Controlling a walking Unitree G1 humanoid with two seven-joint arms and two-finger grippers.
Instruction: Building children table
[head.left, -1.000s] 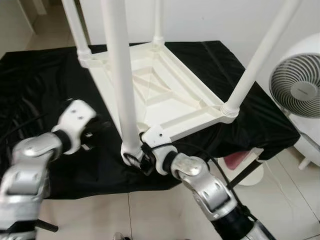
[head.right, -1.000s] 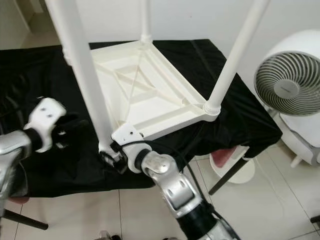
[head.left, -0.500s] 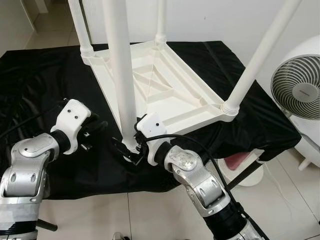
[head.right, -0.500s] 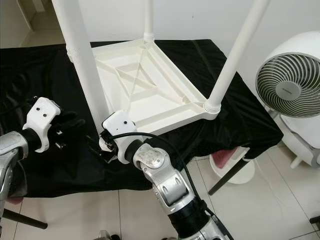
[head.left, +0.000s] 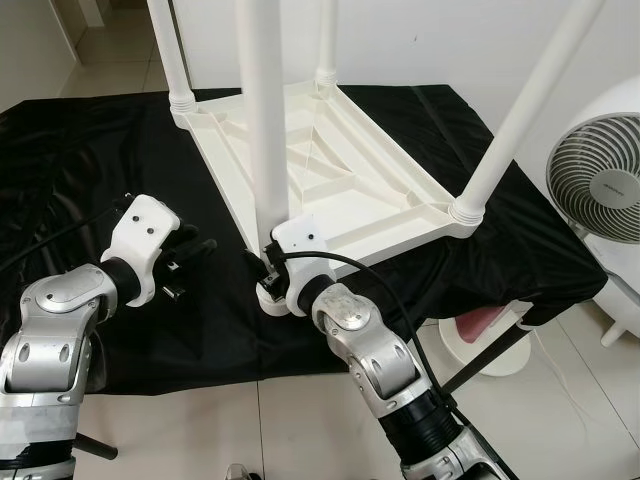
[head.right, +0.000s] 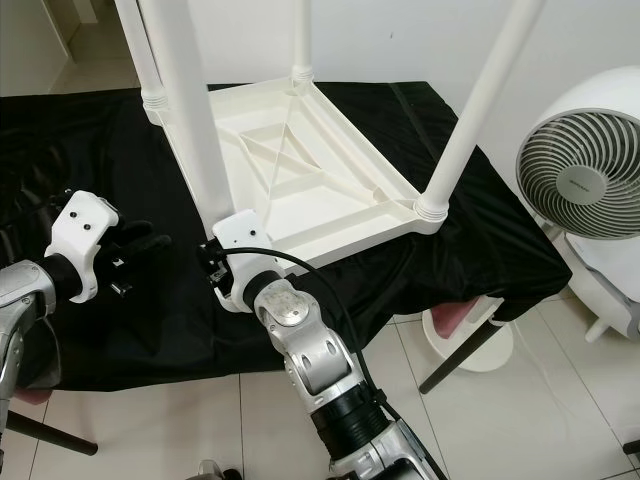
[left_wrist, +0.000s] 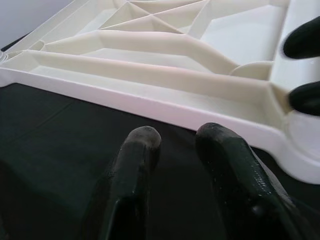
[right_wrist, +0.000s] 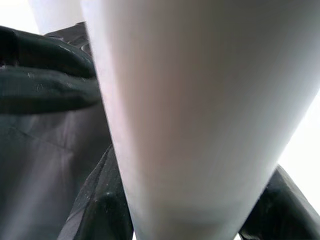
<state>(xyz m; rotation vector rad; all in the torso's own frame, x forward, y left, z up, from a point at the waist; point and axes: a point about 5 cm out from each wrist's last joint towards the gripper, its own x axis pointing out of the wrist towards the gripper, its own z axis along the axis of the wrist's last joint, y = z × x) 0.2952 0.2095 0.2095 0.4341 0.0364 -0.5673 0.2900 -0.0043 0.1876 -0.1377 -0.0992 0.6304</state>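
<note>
Table (head.left: 330, 170), white plastic, lies upside down on a black cloth (head.left: 90, 150) covering a stand; three legs already stand upright in their corner sockets.

Left eye view: the fourth leg (head.left: 262, 120) is upright, long axis vertical, its foot at the near corner of the table. The right gripper (head.left: 268, 275) clasps this leg low down, just above the socket. The left gripper (head.left: 185, 262) hovers over the cloth, just beside the table's near edge, and holds nothing. A fan (head.left: 600, 180) stands on the floor to the right.

Right eye view: same layout; the right arm is plainly the nearer one to the leg. Whether the leg's end is fully seated in the socket is hidden behind the wrist housing.

Left wrist view: two black fingers (left_wrist: 135, 170) a little apart, nothing between them, pointing at the table's ribbed underside and rim.

Right wrist view: the leg is very close and blurred, with dark fingers (right_wrist: 45, 75) on either side, closed against it. Socket not visible here.

Judgement: the next move is a screwing turn about the leg's axis.
</note>
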